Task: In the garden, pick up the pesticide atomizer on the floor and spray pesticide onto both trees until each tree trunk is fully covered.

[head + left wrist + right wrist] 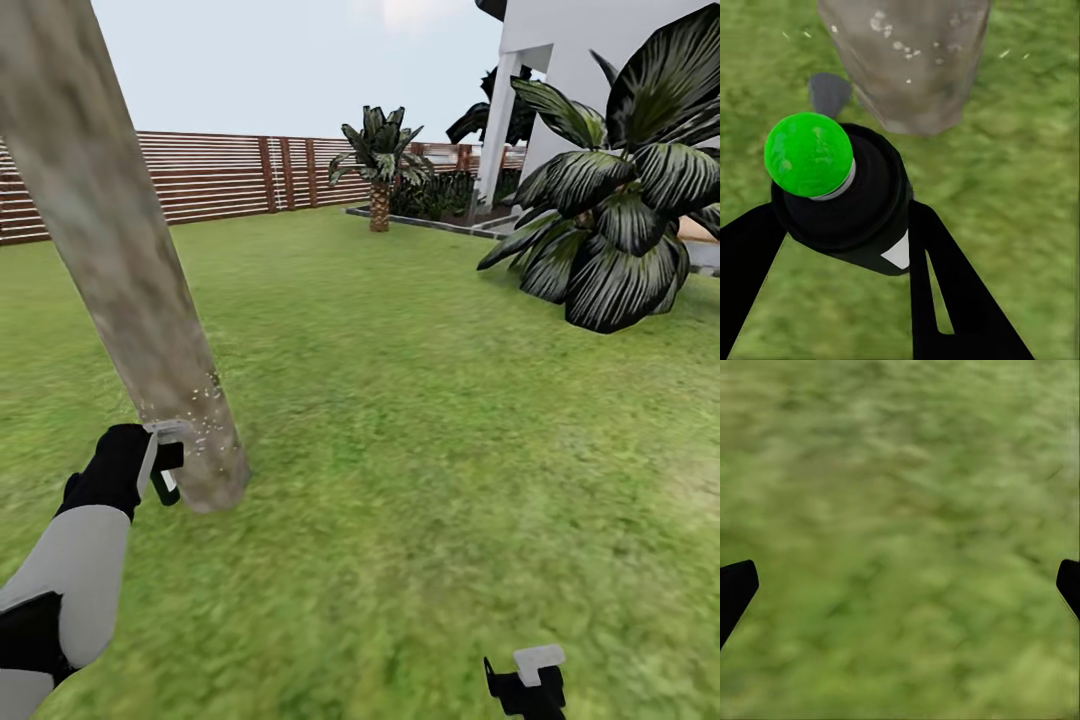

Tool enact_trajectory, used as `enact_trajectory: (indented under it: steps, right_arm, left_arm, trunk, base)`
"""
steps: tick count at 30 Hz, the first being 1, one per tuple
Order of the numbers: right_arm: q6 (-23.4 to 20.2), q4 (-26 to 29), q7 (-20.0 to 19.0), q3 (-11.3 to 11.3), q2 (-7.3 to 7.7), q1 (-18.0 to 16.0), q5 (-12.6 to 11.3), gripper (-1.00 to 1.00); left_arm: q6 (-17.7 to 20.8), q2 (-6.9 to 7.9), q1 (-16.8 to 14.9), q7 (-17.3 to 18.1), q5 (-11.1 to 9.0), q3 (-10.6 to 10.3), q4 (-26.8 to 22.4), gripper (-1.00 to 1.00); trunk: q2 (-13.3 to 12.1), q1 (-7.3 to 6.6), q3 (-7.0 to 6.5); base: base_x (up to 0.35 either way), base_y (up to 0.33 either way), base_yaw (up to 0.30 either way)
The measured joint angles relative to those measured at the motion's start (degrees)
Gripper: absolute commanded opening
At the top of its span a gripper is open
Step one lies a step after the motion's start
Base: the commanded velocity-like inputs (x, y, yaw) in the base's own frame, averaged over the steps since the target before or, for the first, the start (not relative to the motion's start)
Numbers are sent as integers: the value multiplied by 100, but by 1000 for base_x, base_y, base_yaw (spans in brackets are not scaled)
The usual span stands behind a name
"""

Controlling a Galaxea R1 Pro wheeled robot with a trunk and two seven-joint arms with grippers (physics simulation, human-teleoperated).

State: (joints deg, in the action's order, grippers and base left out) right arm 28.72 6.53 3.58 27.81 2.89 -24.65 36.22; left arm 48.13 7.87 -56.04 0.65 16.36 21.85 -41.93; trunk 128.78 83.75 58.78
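Floor = blurry green grass, runs back to a brown slat fence & a white bldg at far right. Standing on it: mottled grey-brown tree trunk near left, tilted in head view, w/ tiny white specks low on the bark; short palm well back near the fence; big dark striped-leaf plant at right. Grass also under both wrist cams.

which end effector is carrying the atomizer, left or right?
The left end effector: its fingers clamp the dark pesticide atomizer, aimed at the speckled tree trunk. The right end effector hangs open with only grass between its fingers.
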Motion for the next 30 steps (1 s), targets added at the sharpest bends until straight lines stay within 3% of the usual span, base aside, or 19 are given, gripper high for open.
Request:
enact_trajectory:
  steps: [8,11,14,17,20,21,22,23,24,27,29,30]
  right_arm:
    - [-1,-1,-6,0,1,0,1,100]
    - [0,3,-7,-1,-5,0,1,100]
    - [-6,7,-15,-4,-8,0,5,100]
    - [-17,30,-50,-62,-2,-2,115,100]
    - [-26,138,-65,-506,6,-3,777,100]
    - [-33,330,-170,-731,0,-6,1174,100]
    - [-42,476,-347,-838,-5,-13,1411,100]
    - [-55,651,-698,-900,-9,-25,1641,100]
    - [-123,944,-1419,-953,-11,-46,1826,100]
    - [-644,1932,-3364,-997,-15,-132,1932,100]
    - [-924,2481,-4335,-998,-49,-181,1949,100]
    - [-966,2614,-4543,-996,-79,-194,1955,100]
  left_arm:
    - [-54,21,111,45,-4,-5,18,-100]
    - [-157,19,417,70,-63,-8,23,-100]
    - [-922,22,1077,256,-197,-34,60,-100]
    - [-1905,44,1796,1309,-115,-144,95,-100]
    - [-3027,193,2284,2321,370,-461,128,-100]
    - [-3534,263,2427,2772,652,-577,211,-100]
    - [-3837,297,2497,3065,822,-622,296,-100]
    - [-4143,326,2548,3393,1032,-656,425,-100]
    - [-4559,356,2594,3864,1382,-685,629,-100]
    - [-5304,360,2629,4800,2368,-714,1005,-100]
    - [-5488,262,2632,5052,2881,-736,1085,-100]
    - [-5516,198,2632,5088,2980,-776,1094,-100]
  trunk:
    - [-1,6,1]
    - [-1,7,2]
    - [-1,7,2]
    - [-1,7,2]
    - [-1,6,1]
    - [-1,7,1]
    - [-1,7,1]
    - [-1,7,1]
    - [-1,7,1]
    - [-1,6,0]
    - [-1,6,0]
    - [-1,5,0]
  base:
    - [-217,0,4]
    - [-336,0,0]
    - [-338,0,0]
    - [-337,0,0]
    - [-338,0,0]
    - [-338,0,0]
    - [-337,0,0]
    - [-337,0,0]
    - [-338,0,0]
    - [-338,0,0]
    - [-279,0,0]
    - [-79,0,0]
